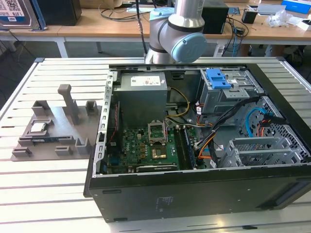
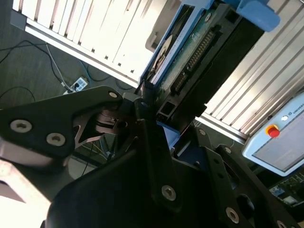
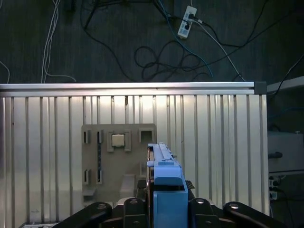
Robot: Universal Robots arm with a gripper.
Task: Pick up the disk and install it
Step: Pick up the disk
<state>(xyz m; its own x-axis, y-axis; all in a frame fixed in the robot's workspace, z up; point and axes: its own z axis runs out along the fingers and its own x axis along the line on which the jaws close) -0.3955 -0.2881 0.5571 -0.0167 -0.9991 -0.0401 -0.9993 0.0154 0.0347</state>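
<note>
The disk (image 3: 164,183), a silver drive in a blue carrier frame, is held edge-on between my gripper's (image 3: 164,205) black fingers (image 3: 129,207), high above the slatted table. In the second wrist view the disk (image 2: 183,57) shows its circuit-board side and connector, with the gripper (image 2: 142,97) shut on its lower end. In the exterior view the disk (image 1: 14,12), with its white-and-blue label, hangs at the top of the exterior view's left, well above the grey fixture plate (image 1: 48,131).
An open computer case (image 1: 194,194) lies on the table, with a bare blue bracket (image 1: 217,77) on its drive bay. The grey fixture plate (image 3: 118,161) carries a small processor chip (image 3: 117,139). Cables and a power strip (image 3: 186,21) lie on the floor beyond the table's edge.
</note>
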